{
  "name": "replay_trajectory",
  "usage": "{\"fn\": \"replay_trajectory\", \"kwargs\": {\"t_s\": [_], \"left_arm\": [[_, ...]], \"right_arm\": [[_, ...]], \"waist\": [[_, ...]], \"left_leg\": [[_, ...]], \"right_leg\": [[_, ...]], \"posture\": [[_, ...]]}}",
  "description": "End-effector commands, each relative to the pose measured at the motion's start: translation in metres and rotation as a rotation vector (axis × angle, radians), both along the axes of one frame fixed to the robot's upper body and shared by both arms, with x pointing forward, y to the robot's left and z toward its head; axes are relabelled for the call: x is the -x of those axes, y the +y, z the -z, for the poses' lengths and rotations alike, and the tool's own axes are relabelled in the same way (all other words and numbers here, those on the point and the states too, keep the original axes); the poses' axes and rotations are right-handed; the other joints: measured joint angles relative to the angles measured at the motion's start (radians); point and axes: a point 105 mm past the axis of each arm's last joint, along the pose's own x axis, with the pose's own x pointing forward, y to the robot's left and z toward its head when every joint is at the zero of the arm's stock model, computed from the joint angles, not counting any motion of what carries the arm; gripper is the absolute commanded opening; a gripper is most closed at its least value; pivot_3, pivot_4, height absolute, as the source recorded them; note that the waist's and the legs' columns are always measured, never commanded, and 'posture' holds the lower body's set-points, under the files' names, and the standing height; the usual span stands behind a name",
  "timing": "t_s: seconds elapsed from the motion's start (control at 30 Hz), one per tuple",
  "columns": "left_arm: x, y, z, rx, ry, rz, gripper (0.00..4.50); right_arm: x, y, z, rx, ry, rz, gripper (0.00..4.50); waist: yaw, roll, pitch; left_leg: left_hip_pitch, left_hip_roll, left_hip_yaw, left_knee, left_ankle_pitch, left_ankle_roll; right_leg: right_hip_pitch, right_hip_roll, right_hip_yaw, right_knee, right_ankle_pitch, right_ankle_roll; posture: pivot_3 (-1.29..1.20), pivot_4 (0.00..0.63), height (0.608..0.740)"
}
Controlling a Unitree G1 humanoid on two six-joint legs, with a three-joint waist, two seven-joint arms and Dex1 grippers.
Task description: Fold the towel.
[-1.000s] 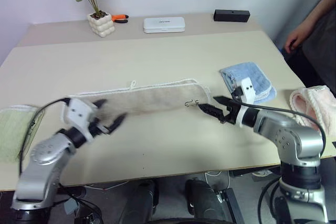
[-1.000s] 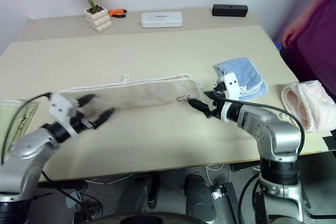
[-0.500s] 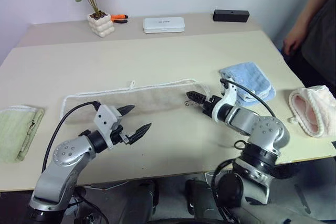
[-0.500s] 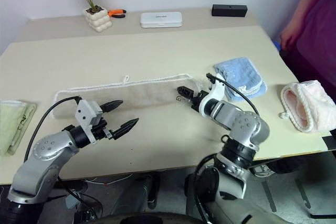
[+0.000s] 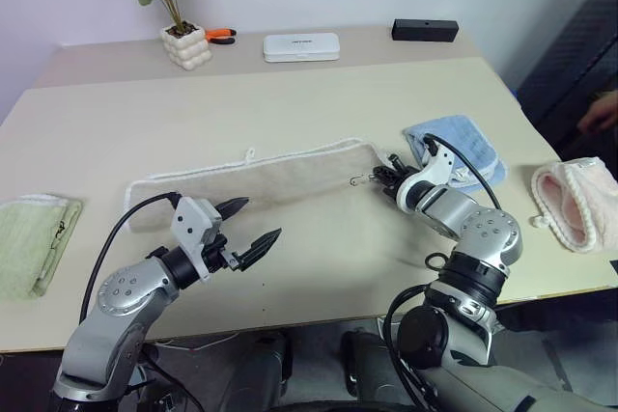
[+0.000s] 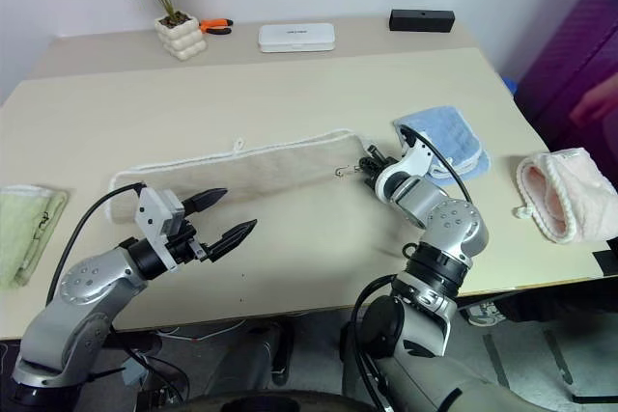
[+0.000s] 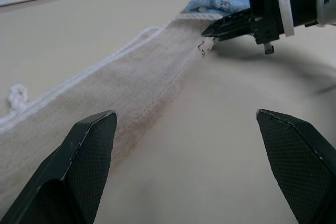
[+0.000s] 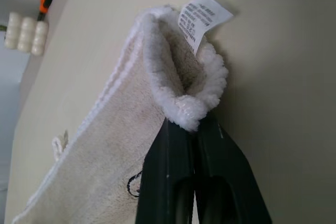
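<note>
From the left eye view, the towel (image 5: 256, 177) was seen lying in a long strip across the middle of the table (image 5: 290, 94). The left gripper (image 5: 253, 224) was held in front of the towel with its fingers spread wide and nothing between them. The right gripper (image 5: 383, 177) was pinched shut on the towel's right end. A blue cloth (image 5: 459, 149) lay just beside that end, a pink cloth (image 5: 573, 198) lay near the right edge, and a green cloth (image 5: 34, 238) lay at the left edge. A small plant (image 5: 172, 2) stood at the back.

From the left wrist view, the two black fingertips (image 7: 89, 145) were seen far apart, with the towel stretched out beyond them.

From the right wrist view, the fluffy corner of the towel was squeezed between the closed black fingers (image 8: 173, 166). A white tag (image 8: 202, 18) stuck out from that corner.
</note>
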Motion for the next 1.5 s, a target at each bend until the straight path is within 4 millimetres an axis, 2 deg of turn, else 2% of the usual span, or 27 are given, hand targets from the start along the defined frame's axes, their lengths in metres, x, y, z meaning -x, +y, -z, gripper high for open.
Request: {"fn": "replay_trajectory", "kwargs": {"t_s": [0.03,0.1,0.17,0.27,0.37,0.4,0.47,0.53,0.63,0.77,0.93,1.07,1.17,1.27,1.3,1.4,1.47,1.5], "left_arm": [[-0.002,0.002,-0.006,-0.002,-0.038,-0.001,4.31],[-0.003,0.003,-0.005,-0.002,-0.035,-0.002,4.31],[-0.004,0.003,-0.003,-0.001,-0.032,-0.002,4.31],[-0.006,0.002,-0.002,0.010,-0.026,-0.009,4.31],[-0.007,0.002,-0.001,0.013,-0.025,-0.015,4.31],[-0.007,0.002,-0.001,0.013,-0.025,-0.015,4.31],[-0.008,0.003,0.000,0.012,-0.027,-0.021,4.31],[-0.008,0.003,-0.001,0.012,-0.032,-0.027,4.31],[-0.008,0.003,-0.002,0.009,-0.040,-0.035,4.31],[-0.006,0.005,-0.003,0.009,-0.042,-0.054,4.31],[-0.003,0.005,-0.001,0.003,-0.038,-0.063,4.31],[-0.003,0.004,0.000,0.002,-0.036,-0.065,4.31],[-0.003,0.003,0.000,0.003,-0.035,-0.064,4.31],[-0.003,0.004,0.000,0.004,-0.034,-0.066,4.31],[-0.003,0.006,-0.001,0.002,-0.034,-0.070,4.31],[-0.003,0.010,-0.001,-0.003,-0.033,-0.083,4.31],[-0.004,0.013,-0.001,-0.005,-0.033,-0.092,4.31],[-0.005,0.014,-0.001,-0.005,-0.034,-0.094,4.31]], "right_arm": [[0.016,-0.028,-0.031,0.106,-0.124,0.021,0.05],[0.025,-0.031,-0.044,0.236,-0.191,-0.043,0.05],[0.032,-0.025,-0.060,0.372,-0.273,-0.134,0.05],[0.039,0.000,-0.083,0.624,-0.448,-0.329,0.05],[0.046,0.025,-0.086,0.784,-0.561,-0.503,0.05],[0.048,0.031,-0.085,0.812,-0.585,-0.541,0.05],[0.057,0.061,-0.077,0.873,-0.653,-0.717,0.05],[0.058,0.087,-0.057,0.904,-0.661,-0.846,0.05],[0.052,0.106,-0.038,0.943,-0.662,-0.903,0.05],[0.047,0.119,-0.022,0.996,-0.674,-0.956,0.05],[0.046,0.127,-0.016,0.996,-0.685,-0.981,0.05],[0.044,0.131,-0.019,0.982,-0.704,-0.976,0.05],[0.050,0.136,-0.027,0.925,-0.740,-1.005,0.88],[0.062,0.135,-0.044,0.863,-0.829,-1.029,2.39],[0.063,0.130,-0.050,0.837,-0.844,-1.017,2.76],[0.059,0.114,-0.067,0.765,-0.852,-0.939,2.76],[0.045,0.098,-0.078,0.683,-0.819,-0.831,2.76],[0.036,0.090,-0.079,0.676,-0.791,-0.775,2.15]], "waist": [[0.003,0.000,0.000],[0.002,0.000,0.000],[-0.003,0.001,0.000],[-0.016,0.002,0.001],[-0.023,0.001,0.000],[-0.023,0.001,0.000],[-0.021,0.000,0.000],[-0.024,0.000,0.000],[-0.021,0.000,0.000],[0.000,-0.001,0.001],[0.003,-0.001,0.001],[0.003,-0.001,0.001],[0.002,-0.001,0.001],[0.002,-0.001,0.001],[0.003,-0.001,0.001],[0.004,-0.001,0.000],[0.004,-0.001,0.000],[0.004,-0.001,0.000]], "left_leg": [[0.000,0.000,0.000,0.000,0.000,0.000],[-0.001,0.000,0.000,0.000,0.000,0.000],[-0.001,0.000,0.001,0.000,0.000,0.001],[0.000,0.003,0.003,0.000,0.000,0.001],[0.000,0.006,0.003,0.000,0.000,0.001],[0.000,0.007,0.003,0.000,0.000,0.001],[0.000,0.007,0.003,0.000,0.000,0.001],[0.000,0.007,0.003,0.000,0.000,0.001],[0.000,0.007,0.003,0.000,0.000,0.000],[-0.001,0.006,0.003,0.001,-0.001,0.000],[-0.001,0.006,0.003,0.001,-0.001,0.000],[-0.001,0.006,0.003,0.001,-0.001,0.000],[-0.001,0.007,0.002,0.001,-0.001,0.000],[-0.001,0.007,0.002,0.001,-0.001,0.000],[-0.001,0.007,0.002,0.001,-0.001,0.000],[-0.001,0.007,0.002,0.001,-0.001,0.000],[-0.001,0.006,0.002,0.001,-0.001,0.000],[-0.001,0.007,0.002,0.001,-0.001,0.000]], "right_leg": [[0.000,0.000,0.000,0.000,0.000,0.000],[0.000,0.000,0.000,-0.001,0.000,0.000],[0.000,0.000,0.000,-0.002,-0.001,-0.001],[0.000,0.001,0.000,-0.002,-0.002,-0.003],[0.000,0.004,0.000,-0.003,-0.002,-0.003],[0.001,0.005,0.000,-0.003,-0.002,-0.002],[0.001,0.005,0.000,-0.003,0.000,0.000],[0.001,0.005,0.000,-0.003,0.000,0.000],[0.001,0.005,0.000,-0.003,0.000,-0.001],[0.000,0.005,0.000,-0.004,0.000,-0.001],[0.000,0.004,0.000,-0.005,-0.001,-0.004],[0.000,0.004,0.001,-0.004,-0.001,-0.004],[0.000,0.004,0.001,-0.004,-0.001,-0.003],[0.000,0.005,0.000,-0.004,0.000,-0.003],[0.000,0.005,0.000,-0.004,0.000,-0.002],[0.000,0.004,0.000,-0.005,0.000,-0.002],[0.000,0.004,0.000,-0.005,0.000,-0.002],[0.000,0.004,0.001,-0.005,0.000,-0.002]], "posture": [[0.00,0.150,0.740],[0.00,0.150,0.740],[0.00,0.150,0.740],[0.00,0.150,0.740],[0.00,0.150,0.740],[0.00,0.150,0.740],[0.00,0.150,0.740],[0.00,0.150,0.740],[0.00,0.150,0.740],[0.00,0.150,0.740],[0.00,0.150,0.740],[0.00,0.150,0.740],[0.00,0.150,0.740],[0.00,0.150,0.740],[0.00,0.150,0.740],[0.00,0.150,0.740],[0.00,0.150,0.740],[0.00,0.150,0.740]]}}
